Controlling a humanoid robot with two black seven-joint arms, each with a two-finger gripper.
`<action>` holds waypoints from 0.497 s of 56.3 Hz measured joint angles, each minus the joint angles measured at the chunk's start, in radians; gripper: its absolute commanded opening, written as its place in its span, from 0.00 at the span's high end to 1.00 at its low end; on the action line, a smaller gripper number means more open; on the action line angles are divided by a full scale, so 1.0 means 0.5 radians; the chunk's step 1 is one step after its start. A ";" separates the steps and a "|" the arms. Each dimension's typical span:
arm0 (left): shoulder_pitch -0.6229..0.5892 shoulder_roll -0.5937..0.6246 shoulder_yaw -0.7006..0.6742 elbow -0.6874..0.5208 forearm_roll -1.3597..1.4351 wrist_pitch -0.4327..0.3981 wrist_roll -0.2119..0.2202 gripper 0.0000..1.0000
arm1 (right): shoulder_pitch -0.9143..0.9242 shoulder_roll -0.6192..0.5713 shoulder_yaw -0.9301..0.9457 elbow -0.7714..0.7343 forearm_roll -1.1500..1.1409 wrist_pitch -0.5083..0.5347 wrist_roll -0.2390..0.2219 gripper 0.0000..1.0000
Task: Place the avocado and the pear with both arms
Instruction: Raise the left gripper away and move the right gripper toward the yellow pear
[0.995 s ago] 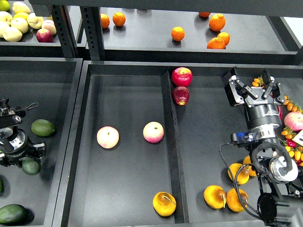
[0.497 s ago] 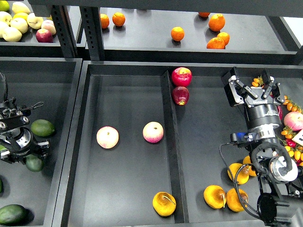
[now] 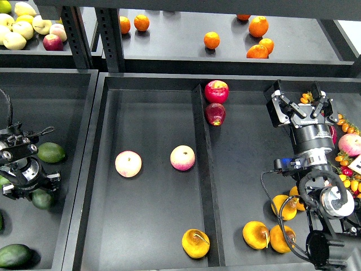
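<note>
Head view, left hand [image 3: 25, 189] over avocado [image 3: 42, 199], right hand [image 3: 300, 103] raised, open.

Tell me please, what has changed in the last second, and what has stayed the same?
The left claw has shifted a little to the right over the left bin, next to a dark green avocado; whether it grips the fruit cannot be seen. The right claw stays open above the right compartment. The pear and the pink apples have not moved.
</note>
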 measured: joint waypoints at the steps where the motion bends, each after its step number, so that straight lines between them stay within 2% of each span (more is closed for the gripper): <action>1: 0.000 0.000 0.000 0.000 0.000 0.000 0.000 0.18 | 0.000 0.000 -0.001 0.000 0.000 0.000 0.000 0.00; 5: 0.000 0.004 0.000 -0.001 0.003 0.000 0.000 0.14 | 0.000 0.000 -0.006 -0.002 0.000 -0.001 0.000 0.00; 10: -0.008 0.012 0.000 -0.005 0.009 0.000 0.000 0.03 | 0.000 0.000 -0.013 -0.003 -0.001 -0.003 0.000 0.00; 19: -0.047 0.018 -0.034 -0.027 0.018 0.000 0.000 0.02 | -0.001 0.000 -0.022 -0.004 -0.002 -0.037 -0.001 0.00; 28: -0.092 0.141 -0.234 -0.067 0.018 0.000 0.000 0.02 | -0.002 0.000 -0.070 -0.007 -0.004 -0.103 -0.008 0.00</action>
